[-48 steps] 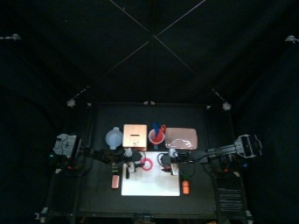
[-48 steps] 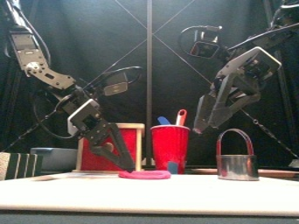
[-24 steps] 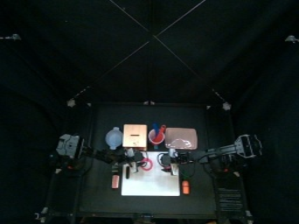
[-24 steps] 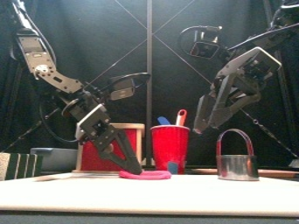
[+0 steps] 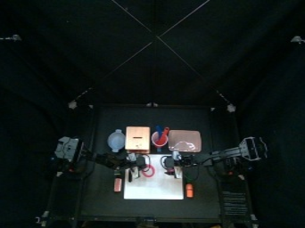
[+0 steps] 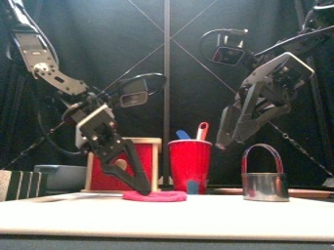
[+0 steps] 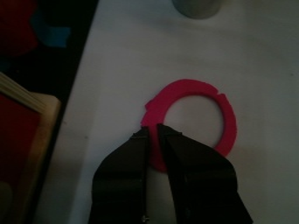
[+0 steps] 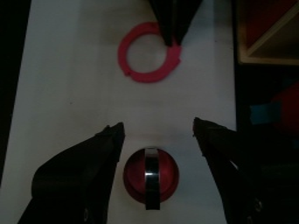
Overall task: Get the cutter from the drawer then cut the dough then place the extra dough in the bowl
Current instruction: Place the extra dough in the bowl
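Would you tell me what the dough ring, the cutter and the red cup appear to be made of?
Dough ring: soft, matte pink-red modelling dough, judging by its uneven edge. Cutter: metal, probably steel; its wall gleams with reflections, with a flat strip handle above. Red cup: likely plastic, smooth and evenly coloured.

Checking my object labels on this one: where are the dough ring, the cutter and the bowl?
dough ring (image 7: 156,105), left wrist view, on its pink band.
cutter (image 6: 265,187), front view, on its metal wall.
bowl (image 6: 59,178), front view, on its outer wall.
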